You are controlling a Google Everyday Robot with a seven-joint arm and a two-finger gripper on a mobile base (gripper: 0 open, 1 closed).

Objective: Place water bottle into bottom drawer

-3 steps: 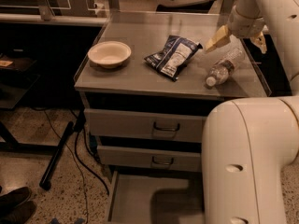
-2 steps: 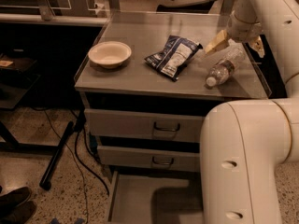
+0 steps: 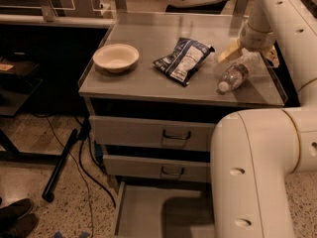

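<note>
Hanging at the upper right of the frame, the gripper (image 3: 247, 62) sits low over the right end of the cabinet top (image 3: 148, 38), its two yellowish fingers (image 3: 230, 51) spread apart, one on each side of the bottle's butt end; whether they touch the plastic I cannot tell. The bottle (image 3: 237, 76) lies on its side on the top, between those fingers, white cap pointing toward the lower left and close to the front edge. Left of it and just apart lies a dark blue-and-white snack bag (image 3: 183, 59), flat and slanted. Further left, well apart from the bag, a pale bowl (image 3: 116, 57) stands upright near the top's left edge. From the gripper the white arm (image 3: 270, 14) rises out of the upper right corner, and a thick white link (image 3: 257, 172) fills the lower right, hiding the right part of the cabinet front. Below the top, two closed grey drawers (image 3: 133, 130) show loop handles (image 3: 177, 135). Under them, at the lower centre, the bottom drawer (image 3: 143, 212) stands pulled out, its flat grey floor partly in the arm's shadow. On the speckled floor at the left run dark cables (image 3: 84, 177) and a black bar (image 3: 59, 165), and a pair of shoes (image 3: 15, 219) shows in the lower left corner.
</note>
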